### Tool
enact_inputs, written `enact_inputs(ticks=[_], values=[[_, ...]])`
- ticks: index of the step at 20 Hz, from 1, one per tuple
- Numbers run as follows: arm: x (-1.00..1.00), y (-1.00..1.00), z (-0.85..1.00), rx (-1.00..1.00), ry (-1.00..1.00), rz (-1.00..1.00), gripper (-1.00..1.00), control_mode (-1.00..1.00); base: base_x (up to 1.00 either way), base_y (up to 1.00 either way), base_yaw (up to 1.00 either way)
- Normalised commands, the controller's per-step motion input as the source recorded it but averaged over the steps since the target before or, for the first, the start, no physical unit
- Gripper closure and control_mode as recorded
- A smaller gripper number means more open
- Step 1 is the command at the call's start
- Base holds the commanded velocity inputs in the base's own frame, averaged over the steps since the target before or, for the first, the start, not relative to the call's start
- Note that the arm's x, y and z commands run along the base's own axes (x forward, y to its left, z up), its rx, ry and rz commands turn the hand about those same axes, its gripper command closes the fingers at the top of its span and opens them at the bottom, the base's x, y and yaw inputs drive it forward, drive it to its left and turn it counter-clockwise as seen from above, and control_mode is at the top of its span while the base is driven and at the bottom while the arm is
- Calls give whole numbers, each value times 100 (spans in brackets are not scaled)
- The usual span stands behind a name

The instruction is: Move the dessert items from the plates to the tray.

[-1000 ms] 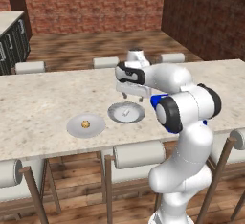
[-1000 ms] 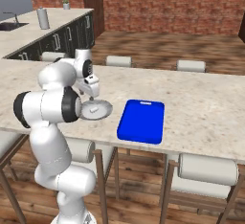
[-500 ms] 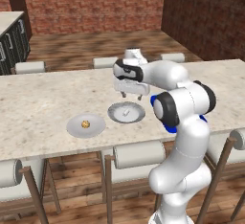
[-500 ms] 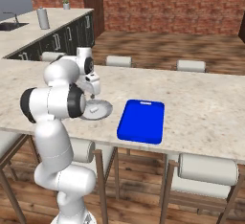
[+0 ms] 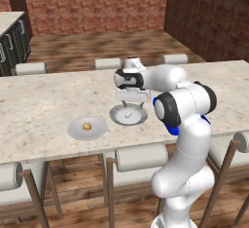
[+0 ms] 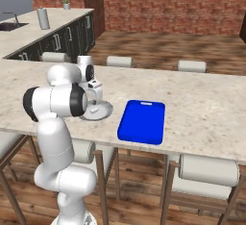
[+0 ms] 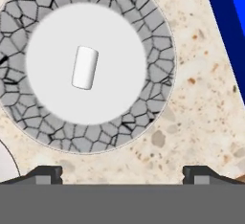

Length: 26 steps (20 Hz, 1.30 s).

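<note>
in the left base view we see our gripper [image 5: 131,97] hanging just above the rimmed plate [image 5: 128,115] near the countertop's [image 5: 44,110] front edge, with the white oblong piece [image 5: 128,115] on it, and the golden cookie ball [image 5: 87,126] on the plain plate [image 5: 87,127] just beside it. in the right base view the blue tray [image 6: 142,121] lies by the front edge, near the rimmed plate. in the hand view our fingertips [image 7: 45,173] stand spread wide, holding nothing, with the white piece lying in that plate's pale centre.
</note>
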Motion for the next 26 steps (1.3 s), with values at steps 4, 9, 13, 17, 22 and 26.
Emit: enact_inputs(ticks=[4, 9, 13, 17, 22, 26], values=[[0, 0, -44, 0, 0, 8, -100, -100, 0, 0, 0], [16, 0, -31, 0, 0, 5, -100, -100, 0, 0, 0], [43, 0, -12, 0, -1, 0, -100, -100, 0, 0, 0], [54, 0, -11, 0, -2, 0, -100, -100, 0, 0, 0], [45, 0, -3, 0, 0, 0, -100, -100, 0, 0, 0], [0, 0, 0, 0, 0, 0, -100, -100, 0, 0, 0]])
